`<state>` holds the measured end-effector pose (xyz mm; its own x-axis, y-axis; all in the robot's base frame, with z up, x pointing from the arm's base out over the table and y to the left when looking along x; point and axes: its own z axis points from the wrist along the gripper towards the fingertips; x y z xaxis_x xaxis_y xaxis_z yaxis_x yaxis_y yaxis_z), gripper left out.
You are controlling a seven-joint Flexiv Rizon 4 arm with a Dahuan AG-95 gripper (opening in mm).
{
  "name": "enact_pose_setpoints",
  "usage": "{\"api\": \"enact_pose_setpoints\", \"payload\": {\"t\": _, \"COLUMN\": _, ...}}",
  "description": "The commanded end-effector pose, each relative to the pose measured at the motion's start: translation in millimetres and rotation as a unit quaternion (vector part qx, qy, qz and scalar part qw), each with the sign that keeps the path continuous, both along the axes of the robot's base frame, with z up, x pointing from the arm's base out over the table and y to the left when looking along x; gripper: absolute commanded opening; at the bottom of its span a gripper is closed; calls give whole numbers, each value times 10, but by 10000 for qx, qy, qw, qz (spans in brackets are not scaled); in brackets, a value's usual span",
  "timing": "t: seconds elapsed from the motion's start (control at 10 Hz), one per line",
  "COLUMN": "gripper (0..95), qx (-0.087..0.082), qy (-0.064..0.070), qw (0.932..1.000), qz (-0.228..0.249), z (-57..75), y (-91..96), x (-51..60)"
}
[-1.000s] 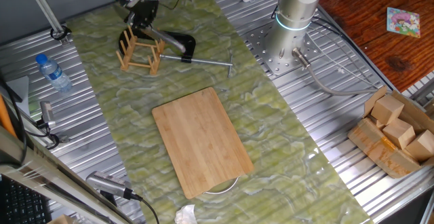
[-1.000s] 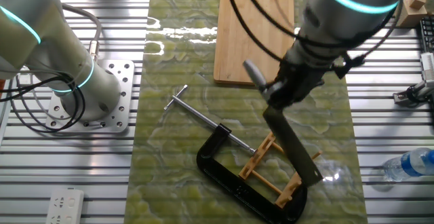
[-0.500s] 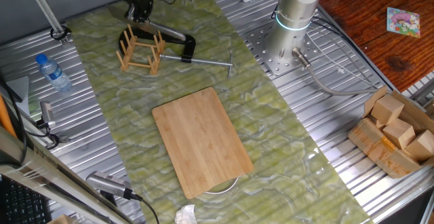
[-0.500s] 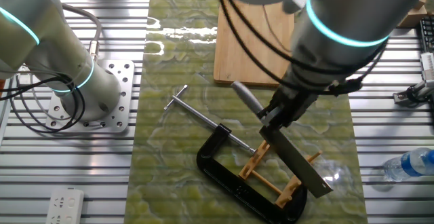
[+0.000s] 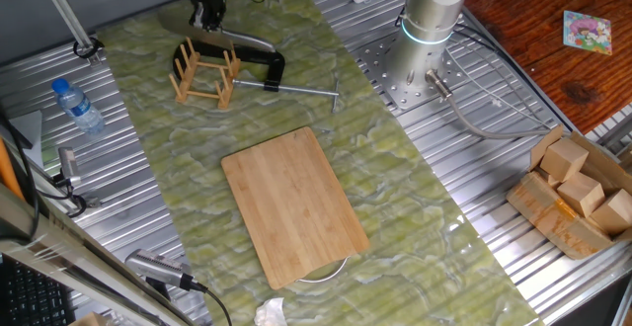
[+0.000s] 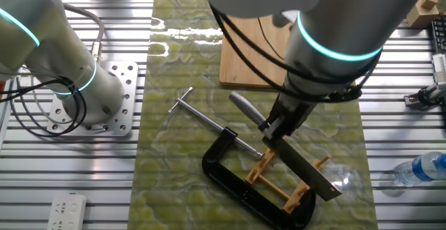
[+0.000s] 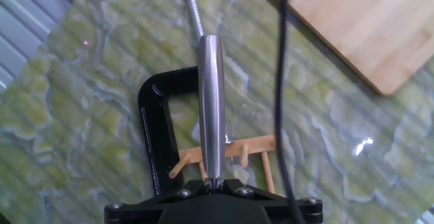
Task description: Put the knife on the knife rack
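Note:
My gripper (image 6: 274, 127) is shut on the knife (image 6: 305, 175), gripping it where the blade meets the handle. The rounded silver handle (image 7: 210, 95) points up and away from the hand, and the dark blade slopes down over the knife rack (image 6: 281, 183). The rack is a small light wooden frame of dowels (image 7: 224, 152) and stands inside the black C-clamp (image 6: 233, 188). The blade's lower end is in the air above and behind the rack's dowels. In one fixed view the gripper (image 5: 208, 15) hangs just behind the rack (image 5: 204, 75).
The black C-clamp (image 5: 259, 62) with its steel rod (image 6: 204, 118) lies around the rack. A bamboo cutting board (image 5: 293, 203) lies mid-table. A water bottle (image 5: 77, 105) lies at the left. A box of wooden blocks (image 5: 576, 194) sits at the right, and the arm's base (image 5: 427, 32) at the back.
The gripper has carried the knife lower and toward the clamp rod, and the blade now hangs flatter above the rack. Nothing else has moved.

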<state>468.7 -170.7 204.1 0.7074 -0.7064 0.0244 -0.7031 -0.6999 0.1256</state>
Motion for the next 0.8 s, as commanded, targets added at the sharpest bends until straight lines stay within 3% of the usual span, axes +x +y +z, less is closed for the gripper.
{"api": "enact_pose_setpoints", "payload": {"t": 0.1, "gripper": 0, "qx": 30, "qy": -8, "qw": 10000, "qz": 89, "z": -33, "y": -33, "x": -29}}
{"api": "enact_pose_setpoints", "payload": {"t": 0.8, "gripper": 0, "qx": 78, "qy": -26, "qw": 9997, "qz": 214, "z": -141, "y": -111, "x": -115}}
